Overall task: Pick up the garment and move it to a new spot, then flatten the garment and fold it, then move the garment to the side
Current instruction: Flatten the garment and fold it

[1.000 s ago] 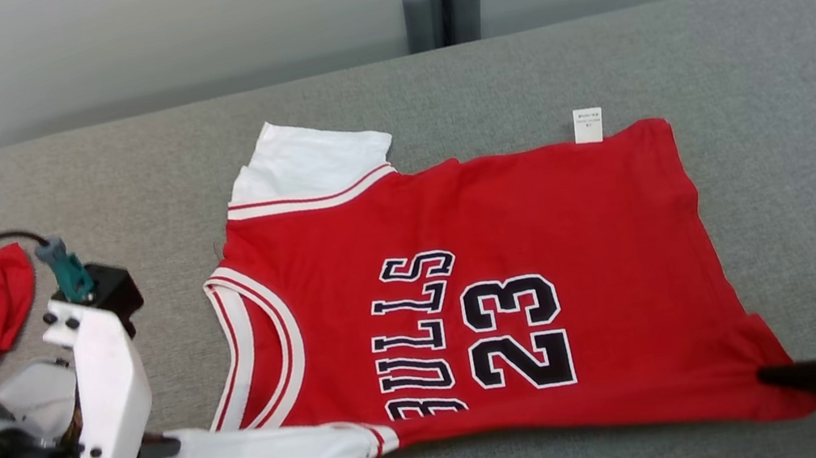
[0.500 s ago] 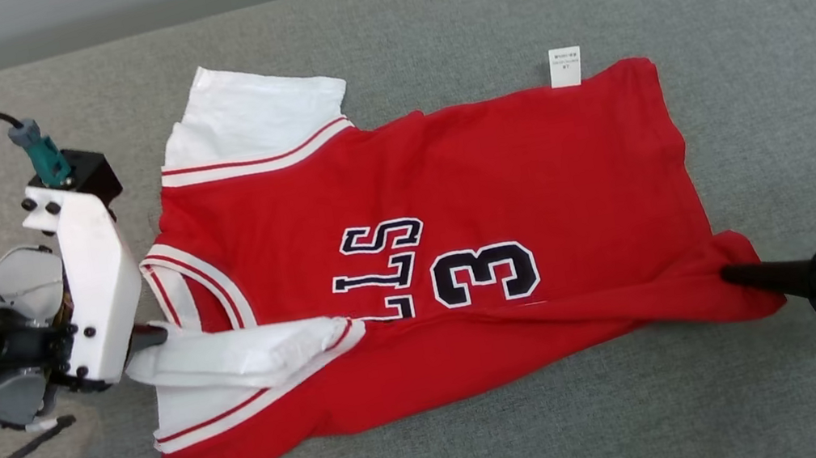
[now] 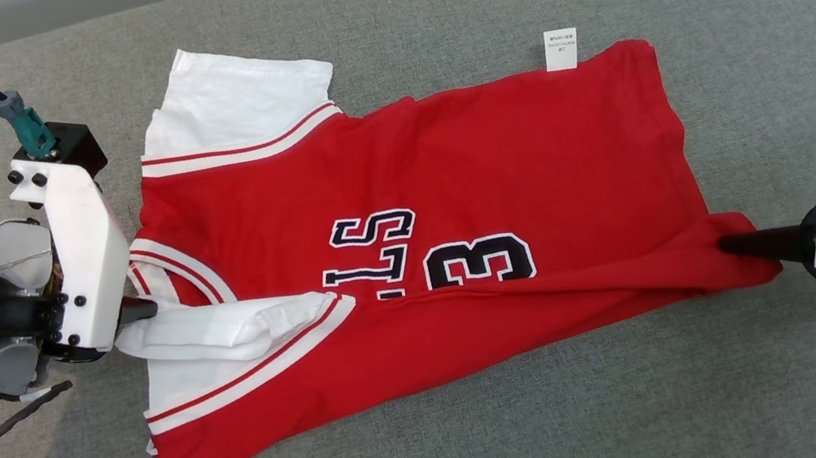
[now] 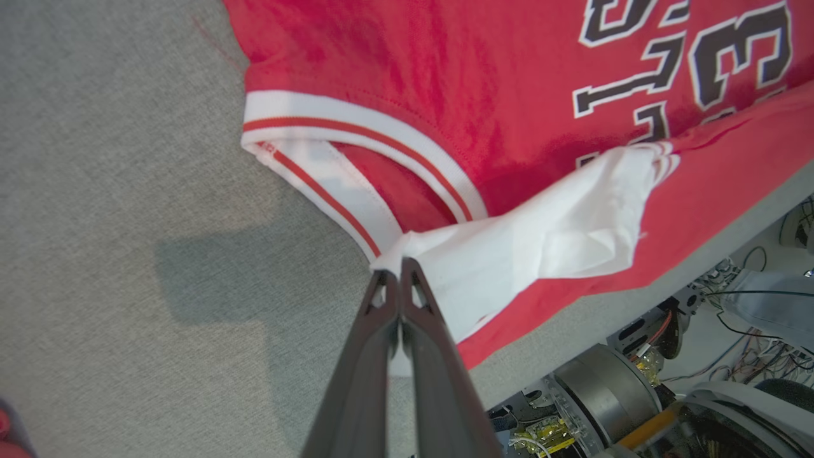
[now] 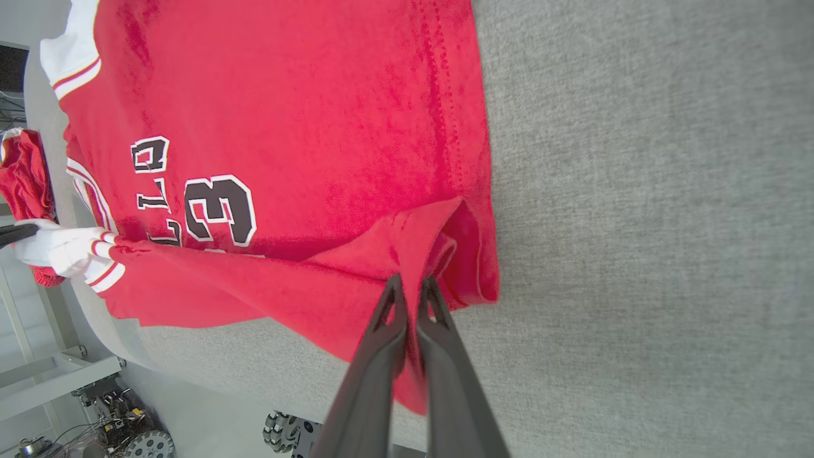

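Observation:
The garment is a red jersey with white sleeves and dark lettering, spread on the grey table. Its near edge is lifted and doubled over the front, covering part of the letters and number. My left gripper is shut on the bunched white sleeve; the left wrist view shows the closed tips pinching that white cloth. My right gripper is shut on the red hem corner. In the right wrist view, the fingers clamp a raised red fold of the garment.
A white label sticks out from the jersey's far edge. A second red cloth lies beyond the collar end on the left. The table's near edge and robot base parts show below the left gripper.
The head camera has tilted down. Both grippers have carried the jersey's near edge up and away over its front, hiding more of the lettering, and a folded strip now lies nearest me.

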Tool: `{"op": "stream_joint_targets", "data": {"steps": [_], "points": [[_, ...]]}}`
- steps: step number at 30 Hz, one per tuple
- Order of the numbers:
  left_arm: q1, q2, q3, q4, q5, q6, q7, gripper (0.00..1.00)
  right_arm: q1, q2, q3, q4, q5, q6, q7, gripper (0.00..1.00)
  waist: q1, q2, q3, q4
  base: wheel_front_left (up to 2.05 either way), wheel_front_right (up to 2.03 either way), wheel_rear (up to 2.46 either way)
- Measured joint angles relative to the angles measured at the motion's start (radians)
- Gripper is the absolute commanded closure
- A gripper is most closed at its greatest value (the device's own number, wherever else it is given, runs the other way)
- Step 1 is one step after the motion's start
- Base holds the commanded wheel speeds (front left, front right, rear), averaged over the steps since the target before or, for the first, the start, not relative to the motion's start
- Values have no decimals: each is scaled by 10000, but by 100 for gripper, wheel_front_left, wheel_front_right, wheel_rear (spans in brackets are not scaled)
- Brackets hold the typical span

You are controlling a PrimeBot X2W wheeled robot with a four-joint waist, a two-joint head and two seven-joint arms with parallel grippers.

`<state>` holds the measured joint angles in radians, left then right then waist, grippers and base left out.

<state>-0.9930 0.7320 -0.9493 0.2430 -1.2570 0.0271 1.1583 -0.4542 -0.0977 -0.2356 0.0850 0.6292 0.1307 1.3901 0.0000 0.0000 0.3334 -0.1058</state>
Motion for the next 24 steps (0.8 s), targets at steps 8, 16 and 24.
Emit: {"op": "stream_joint_targets", "data": {"steps": [8, 16, 24], "points": [[-163, -253, -17, 320, 0, -92, 17, 100, -873, 161, -69, 483, -506, 0, 15, 0, 0, 0, -12, 36, 0, 0, 0], [-135, -449, 13, 616, 230, -326, -688, 0, -951, 196, -144, 650, -755, 0, -646, 0, 0, 0, -145, 123, 0, 0, 0], [328, -623, 441, 832, 251, -548, -2278, 0, -453, -56, -163, 242, -88, 0, -2261, 0, 0, 0, -823, 187, 0, 0, 0]]}}
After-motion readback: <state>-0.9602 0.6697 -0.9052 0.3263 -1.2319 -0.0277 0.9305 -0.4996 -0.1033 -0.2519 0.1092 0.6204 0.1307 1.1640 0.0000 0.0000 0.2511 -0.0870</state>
